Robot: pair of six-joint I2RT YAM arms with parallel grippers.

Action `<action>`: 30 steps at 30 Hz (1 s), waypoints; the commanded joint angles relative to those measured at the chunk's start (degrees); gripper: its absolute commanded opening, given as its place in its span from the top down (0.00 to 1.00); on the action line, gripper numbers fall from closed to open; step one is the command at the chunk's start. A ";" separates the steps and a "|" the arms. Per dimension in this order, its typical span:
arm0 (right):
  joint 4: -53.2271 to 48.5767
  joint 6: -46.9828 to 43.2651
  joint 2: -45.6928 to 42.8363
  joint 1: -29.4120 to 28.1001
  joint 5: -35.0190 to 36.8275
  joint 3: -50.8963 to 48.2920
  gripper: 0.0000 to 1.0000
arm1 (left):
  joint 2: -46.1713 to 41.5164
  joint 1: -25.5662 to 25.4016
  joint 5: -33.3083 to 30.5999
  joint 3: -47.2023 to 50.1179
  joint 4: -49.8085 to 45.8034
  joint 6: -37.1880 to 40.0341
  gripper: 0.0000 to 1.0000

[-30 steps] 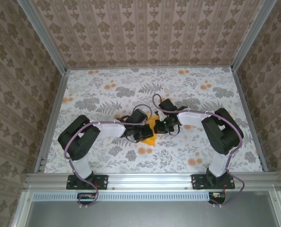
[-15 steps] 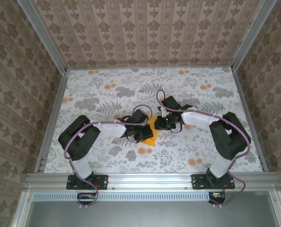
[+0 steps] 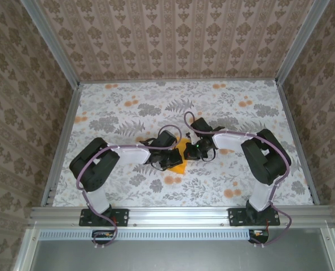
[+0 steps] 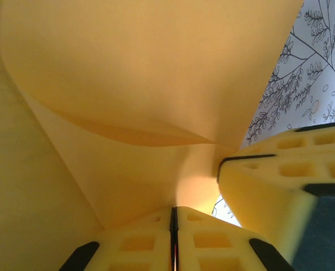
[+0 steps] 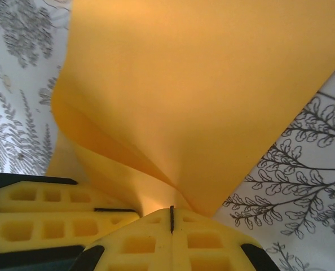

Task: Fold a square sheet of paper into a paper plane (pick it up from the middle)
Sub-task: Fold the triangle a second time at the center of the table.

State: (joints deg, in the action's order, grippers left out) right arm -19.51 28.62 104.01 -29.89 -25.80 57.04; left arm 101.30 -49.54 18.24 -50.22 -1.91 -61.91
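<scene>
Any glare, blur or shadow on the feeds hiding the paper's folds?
Left wrist: the square sheet of paper looks slightly soft, glowing bright just above the left gripper; the tablecloth print is sharp. Right wrist: no glare, darker shading under the curl. Top external: even light, little of the sheet shows.

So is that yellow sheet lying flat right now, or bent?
Bent. The square sheet of paper curls into a raised fold, pinched by the shut left gripper and right gripper.

We note the square sheet of paper (image 3: 180, 165) — plain orange-yellow, buckled into curved, overlapping layers — at mid-table (image 3: 128, 113), one corner toward 6 o'clock.
</scene>
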 commanded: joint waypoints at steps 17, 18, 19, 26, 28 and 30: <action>-5.87 -3.28 7.10 -0.17 5.75 -0.51 0.99 | -3.77 3.54 -0.16 1.95 1.92 6.43 0.87; -5.90 -3.31 7.19 -0.17 5.90 -0.52 0.99 | -3.30 3.59 0.17 1.80 1.92 6.45 0.87; -5.94 -3.36 7.33 -0.17 5.94 -0.52 0.99 | -2.76 3.58 0.51 1.64 1.91 6.54 0.87; -6.25 -3.75 7.63 -0.19 6.22 -0.52 0.99 | 0.35 4.08 0.84 0.57 -0.24 6.28 0.87; -6.42 -3.76 7.93 -0.17 6.54 -0.38 0.99 | 1.15 4.26 0.20 0.35 -1.35 6.12 0.87; -6.70 -3.99 8.24 -0.17 7.05 -0.43 0.99 | 1.62 4.64 -0.56 0.70 -1.86 5.86 0.86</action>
State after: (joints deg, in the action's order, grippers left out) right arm -22.20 25.76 106.26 -29.65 -26.26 59.18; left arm 100.90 -45.56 18.74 -49.25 -0.62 -56.90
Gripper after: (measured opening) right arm 0.045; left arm 0.136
